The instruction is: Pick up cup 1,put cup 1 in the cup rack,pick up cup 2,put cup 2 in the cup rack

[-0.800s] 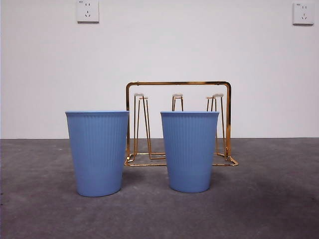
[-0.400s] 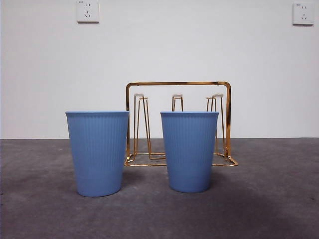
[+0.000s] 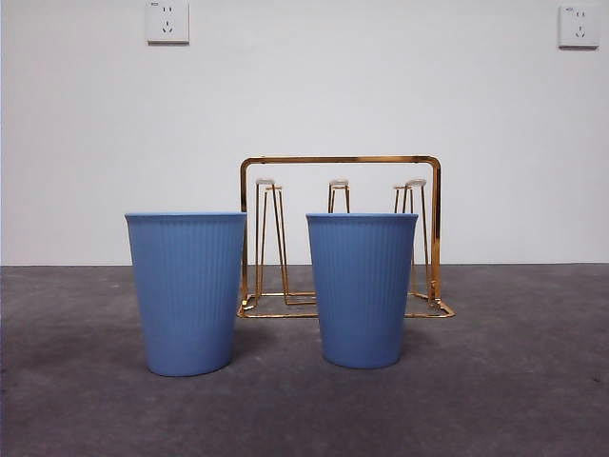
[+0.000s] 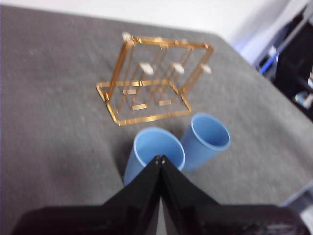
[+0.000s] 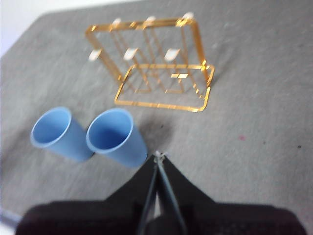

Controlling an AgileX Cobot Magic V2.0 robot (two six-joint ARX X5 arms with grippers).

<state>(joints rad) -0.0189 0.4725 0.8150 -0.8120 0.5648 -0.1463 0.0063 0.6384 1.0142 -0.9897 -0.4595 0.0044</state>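
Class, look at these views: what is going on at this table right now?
Nothing is being handled yet. Two blue ribbed cups stand upright on the grey table, the left cup and the right cup, both in front of the gold wire cup rack, whose pegs are bare. The left end effector and the right end effector are both shut and hang above the table, short of the cups, holding nothing.
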